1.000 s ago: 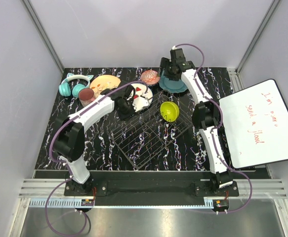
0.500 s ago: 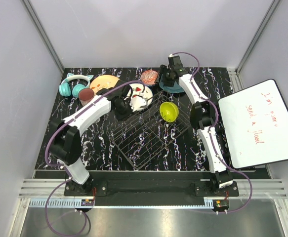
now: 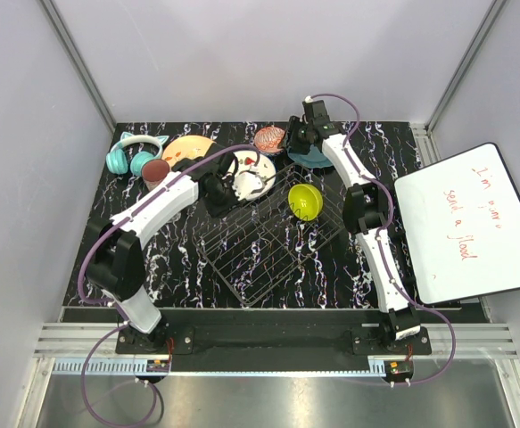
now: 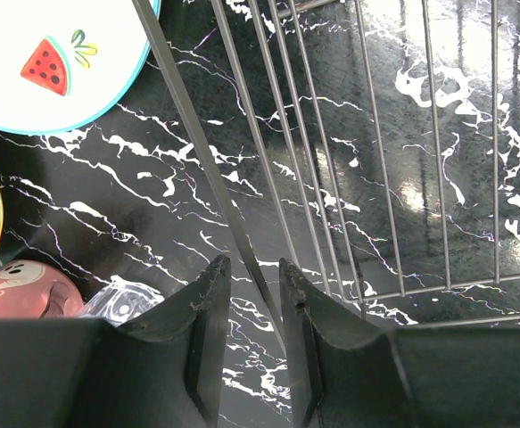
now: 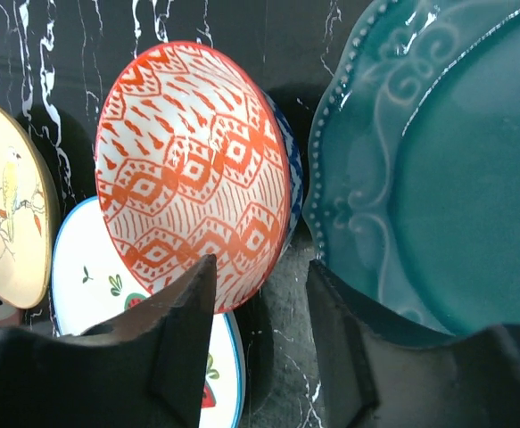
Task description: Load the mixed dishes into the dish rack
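The red patterned bowl [image 5: 193, 169] [image 3: 269, 138] sits upright at the back of the table, beside the teal plate [image 5: 447, 169] [image 3: 317, 159]. My right gripper [image 5: 262, 263] [image 3: 297, 138] is open, one finger in front of the bowl's lower rim and the other over the plate's edge. My left gripper [image 4: 252, 263] [image 3: 217, 190] sits at the far-left corner of the dish rack [image 4: 375, 134] [image 3: 268, 245]. Its jaws are narrowly open with a rack wire running between them. The watermelon plate [image 4: 54, 62] [image 3: 246, 174] lies just beyond. A yellow-green bowl [image 3: 305, 200] rests in the rack.
The tan floral plate [image 3: 188, 149], pink mug [image 3: 157, 169] [image 4: 23, 290] and a small clear glass [image 4: 121, 299] sit at the back left, next to teal cat-ear headphones [image 3: 133, 152]. A whiteboard [image 3: 469, 223] lies off the table's right edge.
My right gripper lowered toward the gap between the teal plate and the red bowl, and its jaws narrowed. My left gripper rose slightly near the watermelon plate, which shifted slightly left.
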{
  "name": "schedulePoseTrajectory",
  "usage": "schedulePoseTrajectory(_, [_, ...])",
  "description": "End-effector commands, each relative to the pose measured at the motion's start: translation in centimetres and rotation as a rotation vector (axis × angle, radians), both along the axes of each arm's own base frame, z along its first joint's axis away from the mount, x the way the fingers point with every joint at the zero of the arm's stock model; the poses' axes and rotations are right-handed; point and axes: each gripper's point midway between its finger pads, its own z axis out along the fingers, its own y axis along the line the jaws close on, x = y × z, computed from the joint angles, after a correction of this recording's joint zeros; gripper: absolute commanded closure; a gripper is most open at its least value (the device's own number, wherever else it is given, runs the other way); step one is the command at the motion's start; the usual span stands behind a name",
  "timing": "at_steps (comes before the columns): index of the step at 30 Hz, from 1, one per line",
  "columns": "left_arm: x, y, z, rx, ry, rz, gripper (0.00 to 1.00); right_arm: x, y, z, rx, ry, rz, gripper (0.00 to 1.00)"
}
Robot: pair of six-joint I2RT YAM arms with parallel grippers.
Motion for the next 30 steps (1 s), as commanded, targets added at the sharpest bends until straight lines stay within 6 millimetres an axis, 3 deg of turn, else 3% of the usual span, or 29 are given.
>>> schedulePoseTrajectory(1, [0.2, 0.3, 2.2, -0.018, -0.057, 0.025, 0.68, 0.8, 1.2, -0.2, 0.044, -0.026, -0.001, 0.51])
schedulePoseTrajectory(6, [0.2, 0.7, 2.1, -0.008, -0.058, 0.028, 0.68, 1.0, 1.3, -1.3, 0.053, -0.02, -0.005, 0.61])
schedulePoseTrajectory(13, [0.2, 1.0, 2.0, -0.011, -0.053, 0.043, 0.69, 1.0, 1.5, 0.1, 0.05, -0.048, 0.016, 0.95])
schedulePoseTrajectory(14, [0.3, 1.1, 2.0, -0.012, -0.052, 0.048, 0.69, 1.0, 1.5, 1.3, 0.048, -0.069, 0.023, 1.0])
schedulePoseTrajectory(24, [0.0, 1.0, 1.4, -0.025, -0.042, 0.052, 0.69, 0.6, 0.4, 9.8, -0.025, -0.229, 0.029, 1.0])
schedulePoseTrajectory(25, [0.0, 1.0, 1.3, -0.022, -0.046, 0.049, 0.69, 0.4, 0.2, 11.9, -0.038, -0.266, 0.028, 1.0])
schedulePoseTrajectory(27, [-0.3, 1.3, 0.5, -0.012, -0.033, 0.048, 0.69, 0.1, -0.7, 14.0, -0.127, -0.322, 0.014, 1.0])
schedulePoseTrajectory(28, [-0.2, 1.4, 0.4, -0.015, -0.037, 0.054, 0.69, -0.5, -0.8, 16.4, -0.154, -0.363, 0.014, 1.0])
schedulePoseTrajectory(30, [-0.2, 1.4, 0.1, -0.03, -0.025, 0.055, 0.69, -1.2, -2.2, 17.8, -0.252, -0.397, 0.005, 1.0])
